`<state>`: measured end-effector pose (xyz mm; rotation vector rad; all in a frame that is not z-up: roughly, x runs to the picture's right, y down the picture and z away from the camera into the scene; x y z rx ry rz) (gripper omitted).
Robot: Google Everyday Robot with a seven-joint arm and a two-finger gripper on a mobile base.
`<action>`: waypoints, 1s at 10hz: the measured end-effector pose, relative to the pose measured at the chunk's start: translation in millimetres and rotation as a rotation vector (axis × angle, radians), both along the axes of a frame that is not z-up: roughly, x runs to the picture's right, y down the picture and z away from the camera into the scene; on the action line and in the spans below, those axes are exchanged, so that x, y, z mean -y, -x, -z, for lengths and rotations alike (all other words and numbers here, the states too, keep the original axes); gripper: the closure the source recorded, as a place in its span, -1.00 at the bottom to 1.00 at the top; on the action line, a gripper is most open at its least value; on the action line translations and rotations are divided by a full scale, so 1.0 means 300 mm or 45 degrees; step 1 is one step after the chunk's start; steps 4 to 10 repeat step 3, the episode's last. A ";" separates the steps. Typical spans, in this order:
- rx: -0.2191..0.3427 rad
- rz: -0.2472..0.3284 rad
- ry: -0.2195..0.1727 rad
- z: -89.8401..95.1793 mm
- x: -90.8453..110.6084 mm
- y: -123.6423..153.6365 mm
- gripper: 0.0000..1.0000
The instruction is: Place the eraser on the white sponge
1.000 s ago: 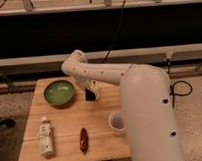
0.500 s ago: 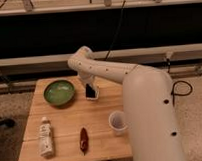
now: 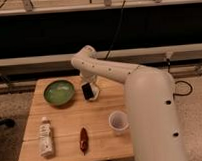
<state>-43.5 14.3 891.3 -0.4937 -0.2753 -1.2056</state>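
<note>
The black eraser [image 3: 87,90] lies tilted on the white sponge [image 3: 96,94], at the back middle of the wooden table [image 3: 103,112]. The sponge shows as a white edge to the right of and below the eraser. My gripper [image 3: 89,78] hangs just above the eraser at the end of the white arm, which bends down from its elbow. I cannot tell whether the gripper touches the eraser.
A green bowl [image 3: 59,91] stands left of the sponge. A white paper cup [image 3: 118,122] stands at the front right, by my arm's body. A white bottle [image 3: 45,139] lies at the front left, and a slim dark-red object [image 3: 83,139] lies beside it.
The arm has shifted slightly and its elbow sits a little further right. The eraser and sponge stay in the same spot and show more fully now.
</note>
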 end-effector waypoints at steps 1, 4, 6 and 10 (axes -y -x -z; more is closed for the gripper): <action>-0.003 -0.009 -0.003 0.000 -0.001 -0.013 -0.48; 0.005 -0.026 0.015 -0.018 -0.016 -0.037 -0.21; 0.005 -0.026 0.015 -0.018 -0.016 -0.037 -0.21; 0.005 -0.026 0.015 -0.018 -0.016 -0.037 -0.21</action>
